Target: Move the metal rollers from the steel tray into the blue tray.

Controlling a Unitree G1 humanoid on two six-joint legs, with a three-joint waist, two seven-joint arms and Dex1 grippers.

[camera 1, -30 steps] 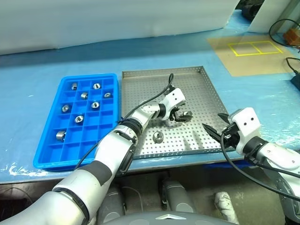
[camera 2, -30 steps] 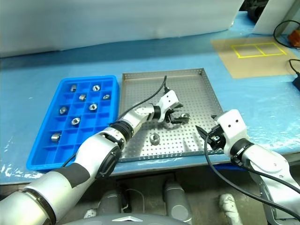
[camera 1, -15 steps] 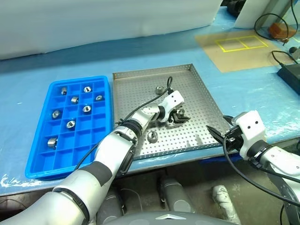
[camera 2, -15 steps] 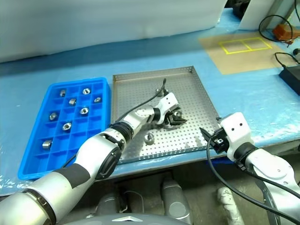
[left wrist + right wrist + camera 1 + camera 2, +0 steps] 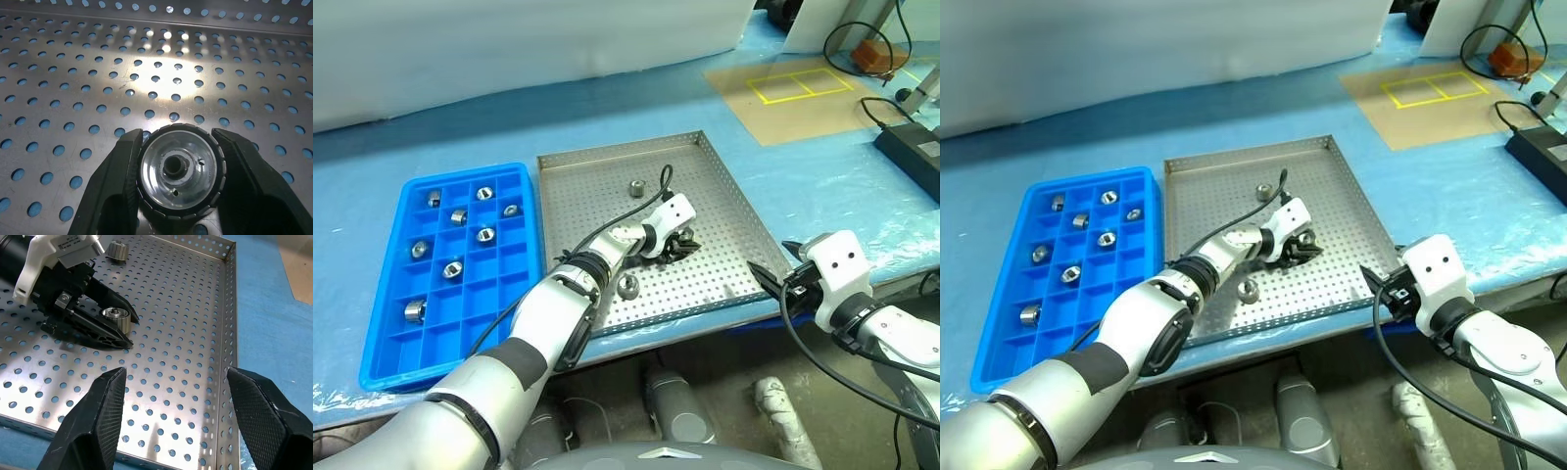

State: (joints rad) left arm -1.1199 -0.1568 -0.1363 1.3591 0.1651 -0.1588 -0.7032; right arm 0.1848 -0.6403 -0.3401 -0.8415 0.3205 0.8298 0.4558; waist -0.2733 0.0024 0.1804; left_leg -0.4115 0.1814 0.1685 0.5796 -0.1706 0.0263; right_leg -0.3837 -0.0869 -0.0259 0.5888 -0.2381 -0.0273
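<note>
**Helper:** Where do you stand?

**Me:** My left pincer [image 5: 178, 166] is clenched on one roller [image 5: 179, 169], a finger [image 5: 117, 181] pressed to each side of it, down on the holed floor of the steel tray [image 5: 705, 186]. My right pincer [image 5: 173, 416] hangs released near the tray's right front rim, holding nothing.

**Helper:** And the other rollers?

**Me:** Two lie loose in the steel tray: one toward the far side [image 5: 635, 185], one nearer the front [image 5: 628, 285]. The blue tray [image 5: 386, 338] sits just left of the steel one on the tabletop [image 5: 460, 127], with eight rollers already in its squares, such as this one [image 5: 414, 309].

**Helper:** How would you do this step well?

**Me:** I judge the grip is centred, fingers across the round wall. I'd lift straight up first, so the roller clears the floor and the low rim without scraping or twisting out. Then carry it left, keeping it level, over a free square.

**Helper:** What could spoil it?

**Me:** It's ridged but round, so a tilt could let it slip. I'd lower it close into the square before letting go, or it may bounce into a neighbouring one.
</note>
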